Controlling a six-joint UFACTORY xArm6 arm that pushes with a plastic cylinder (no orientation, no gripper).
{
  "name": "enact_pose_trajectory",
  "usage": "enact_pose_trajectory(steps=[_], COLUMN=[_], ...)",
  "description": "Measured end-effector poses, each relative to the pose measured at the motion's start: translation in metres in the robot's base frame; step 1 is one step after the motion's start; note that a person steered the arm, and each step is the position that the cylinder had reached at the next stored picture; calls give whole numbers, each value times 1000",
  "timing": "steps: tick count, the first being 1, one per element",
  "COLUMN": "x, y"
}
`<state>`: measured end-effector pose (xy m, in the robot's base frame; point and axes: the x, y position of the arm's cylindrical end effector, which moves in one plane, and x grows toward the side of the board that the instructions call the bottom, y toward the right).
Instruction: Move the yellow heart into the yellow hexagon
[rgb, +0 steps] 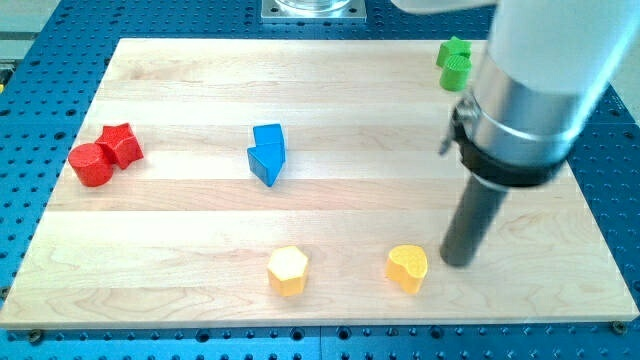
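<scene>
My tip (458, 262) is resting just right of the yellow heart (407, 267); I carry no claw. The yellow hexagon (287, 270) is lying to its left along the counter (330, 110), nothing between. No writing is showing.

My tip (457, 262) sits just right of the yellow heart (407, 267). The yellow hexagon (287, 270) lies to the heart's left, apart from it, near the board's (180, 215) bottom edge.
</scene>
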<state>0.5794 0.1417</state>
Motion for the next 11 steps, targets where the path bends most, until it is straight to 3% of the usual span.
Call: enact_pose_trajectory(steps=[1, 2, 3, 4, 5, 6, 7, 8, 9, 11], x=[37, 38, 27, -8, -7, -6, 9, 40, 40, 39], y=[-55, -109, -18, -20, -103, -137, -64, -65, -69, -157])
